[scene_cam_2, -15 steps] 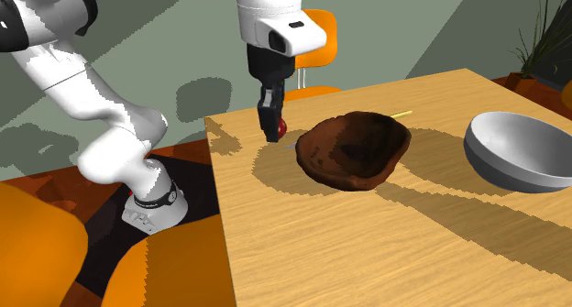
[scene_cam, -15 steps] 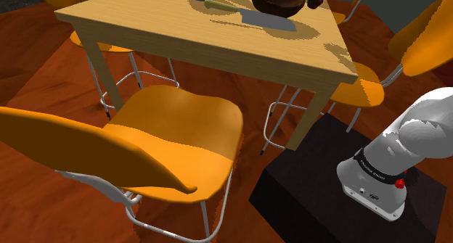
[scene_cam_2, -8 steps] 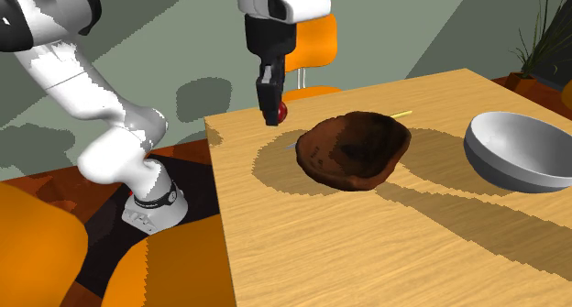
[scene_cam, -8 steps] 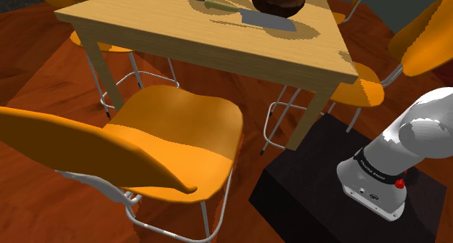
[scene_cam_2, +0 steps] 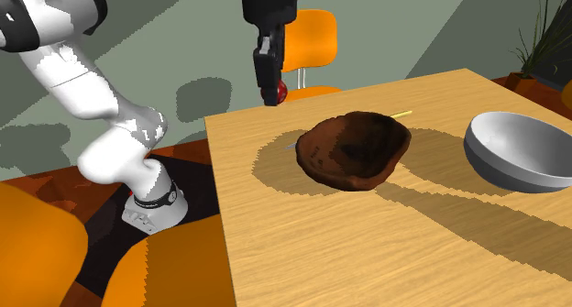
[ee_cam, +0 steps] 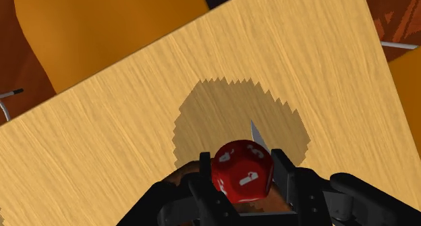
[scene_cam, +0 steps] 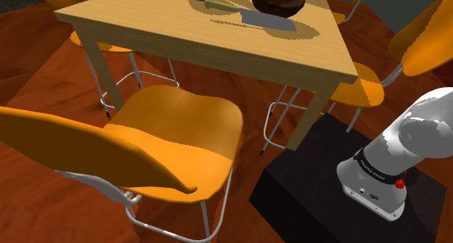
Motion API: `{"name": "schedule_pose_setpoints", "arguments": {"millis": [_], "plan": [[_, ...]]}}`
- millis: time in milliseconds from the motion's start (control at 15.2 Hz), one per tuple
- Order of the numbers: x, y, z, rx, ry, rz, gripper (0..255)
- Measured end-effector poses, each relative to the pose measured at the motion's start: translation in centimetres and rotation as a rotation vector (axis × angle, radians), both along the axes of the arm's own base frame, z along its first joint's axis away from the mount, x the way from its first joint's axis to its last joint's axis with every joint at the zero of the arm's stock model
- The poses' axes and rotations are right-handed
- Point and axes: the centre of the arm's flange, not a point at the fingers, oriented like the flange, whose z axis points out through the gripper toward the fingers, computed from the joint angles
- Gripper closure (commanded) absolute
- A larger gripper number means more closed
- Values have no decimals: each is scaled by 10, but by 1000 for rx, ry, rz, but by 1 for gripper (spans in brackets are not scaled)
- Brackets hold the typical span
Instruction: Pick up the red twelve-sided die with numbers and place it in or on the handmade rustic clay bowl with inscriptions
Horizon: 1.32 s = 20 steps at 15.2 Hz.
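Wooden table (scene_cam: 181,38) below pincer (scene_cam_2: 273,96) with red die (ee_cam: 243,172); orange chairs (scene_cam: 185,129), reddish floor (scene_cam: 43,104).

The die (ee_cam: 243,171) between the black jaws is red with white numbers. Just beside the jaws, the brown bowl (scene_cam_2: 353,149) is dark and mottled. The table (scene_cam_2: 302,250) under the jaws is pale yellow wood with fine straight grain. Well away from the jaws, the grey bowl (scene_cam_2: 518,154) is plain. The chairs (scene_cam: 174,129) are orange and the floor (scene_cam: 43,67) is reddish-brown.
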Motion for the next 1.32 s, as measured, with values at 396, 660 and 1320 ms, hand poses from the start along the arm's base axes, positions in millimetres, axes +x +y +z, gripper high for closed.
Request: {"name": "schedule_pose_setpoints", "arguments": {"millis": [396,660,1320], "plan": [[27,1,19,0,0,0,255],[77,2,20,0,1,0,255],[157,6,-2,0,1,0,255]]}}
